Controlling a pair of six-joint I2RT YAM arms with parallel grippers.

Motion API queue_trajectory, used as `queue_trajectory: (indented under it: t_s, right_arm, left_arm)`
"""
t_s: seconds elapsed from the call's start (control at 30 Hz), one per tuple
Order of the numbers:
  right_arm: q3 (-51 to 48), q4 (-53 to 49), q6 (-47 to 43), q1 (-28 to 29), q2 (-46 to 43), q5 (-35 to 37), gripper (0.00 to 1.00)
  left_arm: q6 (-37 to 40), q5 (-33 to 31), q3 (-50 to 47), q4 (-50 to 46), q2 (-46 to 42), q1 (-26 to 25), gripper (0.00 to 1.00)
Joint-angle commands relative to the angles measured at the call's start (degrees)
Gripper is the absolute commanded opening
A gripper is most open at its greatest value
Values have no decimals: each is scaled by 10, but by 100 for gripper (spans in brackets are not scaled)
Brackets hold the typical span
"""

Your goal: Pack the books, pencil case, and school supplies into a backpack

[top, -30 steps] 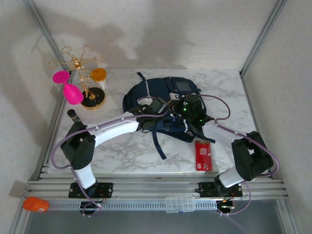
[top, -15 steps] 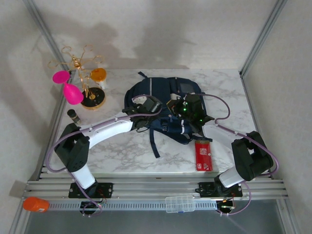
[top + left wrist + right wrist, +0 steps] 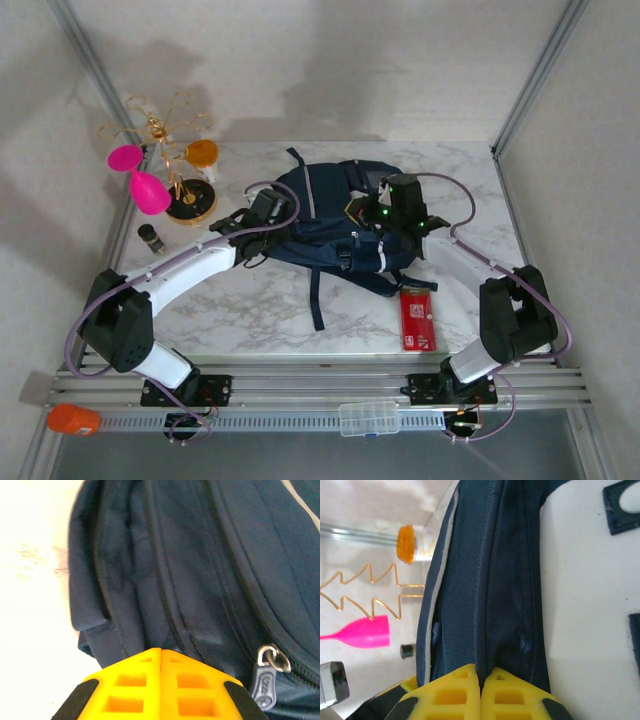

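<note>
The dark navy backpack [image 3: 325,215] lies flat in the middle of the marble table [image 3: 250,300], straps trailing toward the near edge. My left gripper [image 3: 262,215] sits at its left side. In the left wrist view the yellow fingertips [image 3: 161,652] meet tightly against the navy fabric [image 3: 200,580], beside a zipper pull [image 3: 267,675], with nothing showing between them. My right gripper [image 3: 385,212] is on the backpack's right part. In the right wrist view the gripper [image 3: 481,672] is shut on a fold of the backpack's mesh fabric [image 3: 495,580]. The books are out of view.
A flat red packet [image 3: 417,318] lies near the front right of the table. A gold stand [image 3: 175,150] with pink glasses [image 3: 140,180] and an orange cup [image 3: 203,153] stands back left. A small dark bottle [image 3: 152,238] stands nearby. A clear box [image 3: 370,418] rests on the front rail.
The left arm has swung left to the backpack's left side and its jaws have closed. The right gripper shifted back slightly. The backpack now lies a little narrower, its left side drawn in.
</note>
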Motion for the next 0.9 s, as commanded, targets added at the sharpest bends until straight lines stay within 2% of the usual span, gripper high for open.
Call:
queue_trajectory:
  t_s: [0.0, 0.07, 0.13, 0.27, 0.37, 0.6, 0.87]
  right_arm:
    - [69, -14, -103, -19, 12, -72, 0]
    - [89, -48, -126, -25, 21, -73, 0]
    - [93, -51, -130, -28, 24, -82, 0]
    - [87, -39, -124, -28, 24, -86, 0]
    - [85, -33, -120, -28, 24, -87, 0]
    - [87, -30, -115, -30, 22, -89, 0]
    - [74, -5, -96, -30, 25, -97, 0]
  left_arm:
    - [70, 40, -12, 27, -17, -6, 0]
    - [90, 62, -15, 36, -25, -8, 0]
    - [100, 72, -23, 56, -35, -13, 13]
    - [98, 88, -6, 61, -30, -26, 28]
    - [132, 89, -2, 69, -15, -39, 36]
    - [181, 70, 6, 80, 21, -37, 40]
    - [192, 111, 21, 118, 66, -29, 36]
